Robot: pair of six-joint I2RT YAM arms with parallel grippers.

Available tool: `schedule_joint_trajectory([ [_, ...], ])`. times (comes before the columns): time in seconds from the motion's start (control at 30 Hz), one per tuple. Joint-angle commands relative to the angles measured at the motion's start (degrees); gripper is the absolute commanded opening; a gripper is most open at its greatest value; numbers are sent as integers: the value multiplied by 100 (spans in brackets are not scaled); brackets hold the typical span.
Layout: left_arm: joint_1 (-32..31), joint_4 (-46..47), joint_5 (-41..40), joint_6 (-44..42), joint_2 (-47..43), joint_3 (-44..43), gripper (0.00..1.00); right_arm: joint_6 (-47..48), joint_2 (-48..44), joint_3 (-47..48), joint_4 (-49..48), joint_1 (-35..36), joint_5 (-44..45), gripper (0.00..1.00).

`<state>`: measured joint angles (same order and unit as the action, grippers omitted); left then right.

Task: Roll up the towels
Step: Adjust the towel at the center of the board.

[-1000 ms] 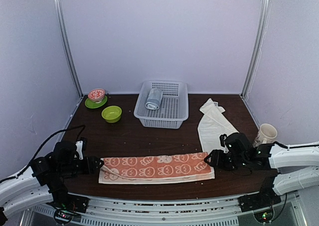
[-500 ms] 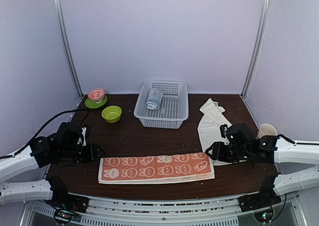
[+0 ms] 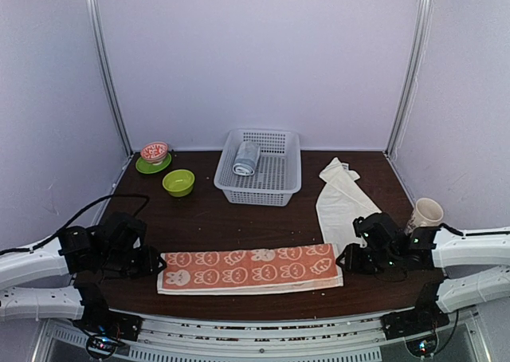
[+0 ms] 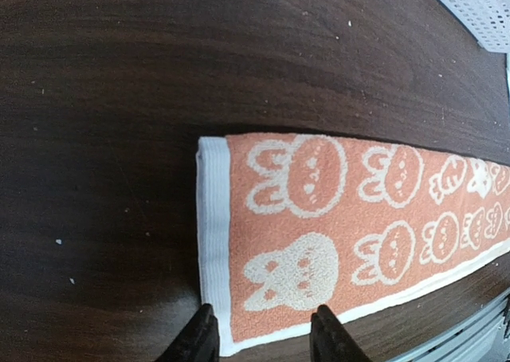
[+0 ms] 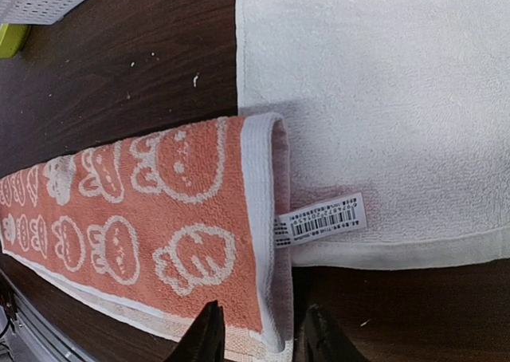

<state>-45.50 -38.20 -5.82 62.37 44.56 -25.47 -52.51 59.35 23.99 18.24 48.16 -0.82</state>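
The salmon-orange towel (image 3: 251, 268) with white rabbit prints lies flat as a long folded strip near the table's front edge. My left gripper (image 3: 155, 262) sits low at its left end. In the left wrist view my left gripper (image 4: 263, 338) is open, its jaws astride the near corner of the orange towel (image 4: 343, 226). My right gripper (image 3: 344, 260) is at the right end. In the right wrist view my right gripper (image 5: 261, 334) is open, astride the folded end of the orange towel (image 5: 135, 218) beside its barcode tag (image 5: 323, 217). The cream-white towel (image 3: 343, 198) lies loosely behind; the orange end overlaps the cream towel (image 5: 374, 99).
A white mesh basket (image 3: 259, 190) at the back centre holds a grey-blue rolled towel (image 3: 246, 158). A green bowl (image 3: 178, 182) and a red-patterned bowl (image 3: 154, 151) on a green saucer stand at the back left. A mug (image 3: 427, 213) stands by the right arm.
The towel's left end, lifted and rumpled a second ago, now lies flat. My left gripper drew back and returned to that end. Both grippers' jaws have narrowed.
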Motion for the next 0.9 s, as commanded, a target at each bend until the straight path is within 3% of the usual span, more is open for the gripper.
schedule_joint_trajectory([
  [0.0, -37, 187, -31, 77, 16, 99, 39, -142, 119, -115, -236, 18, -145, 32],
  [0.1, -31, 203, -33, 63, 13, 101, 38, -172, 132, -127, -296, 28, -196, 26],
  [0.53, -32, 191, -67, -23, -74, 157, 37, -198, 267, -166, -254, 61, -287, 16],
  [0.87, -30, 453, 140, -220, 168, -184, 24, -244, 275, -137, -217, 117, -287, 4],
])
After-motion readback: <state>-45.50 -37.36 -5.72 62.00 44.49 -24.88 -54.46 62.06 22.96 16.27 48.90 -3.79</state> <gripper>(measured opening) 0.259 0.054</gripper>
